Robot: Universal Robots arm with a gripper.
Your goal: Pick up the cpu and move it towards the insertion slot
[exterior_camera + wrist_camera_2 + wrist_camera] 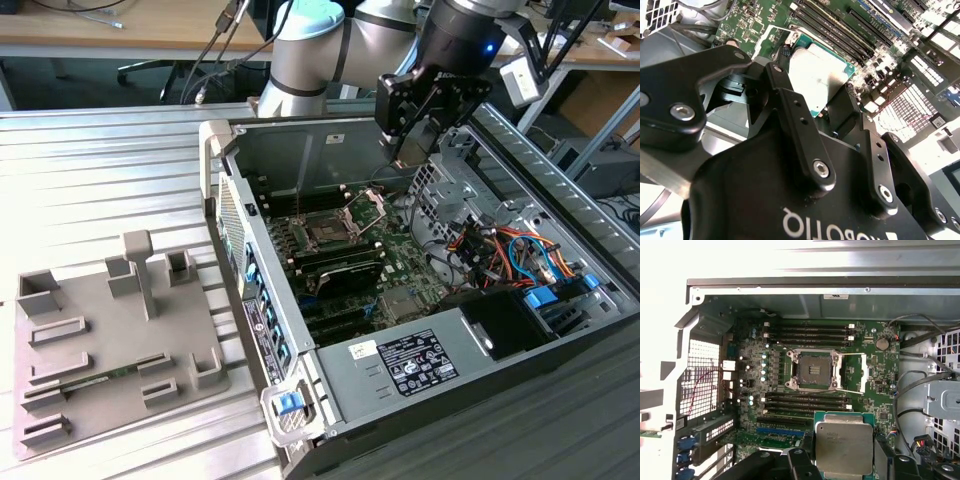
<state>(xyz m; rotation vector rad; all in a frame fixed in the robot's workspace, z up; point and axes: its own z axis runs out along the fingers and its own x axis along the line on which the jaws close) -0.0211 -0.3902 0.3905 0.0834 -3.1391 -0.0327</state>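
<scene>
The cpu (844,444) is off the board, a pale silver-topped square with a green edge, gripped between the gripper's black fingers (790,107) in both wrist views. In the second wrist view the chip (819,75) sits flat between the two finger pads, one on each opposite edge, so the gripper (812,95) is closed on it, narrowed to the chip's width.

In the first wrist view the insertion slot (813,371) lies on the green motherboard (880,370) apart from the held chip; its dark centre is bare and its metal bracket (852,372) is swung open to one side. Long black memory slots (805,402) lie between the socket and the chip in that picture.

In the exterior view the gripper (408,150) hangs above the open computer case (400,360), over its back part, with the socket (327,230) lower and toward the exterior view's left. A grey fixture tray (100,340) rests on the ribbed table (110,180) at the exterior view's left of the case.
</scene>
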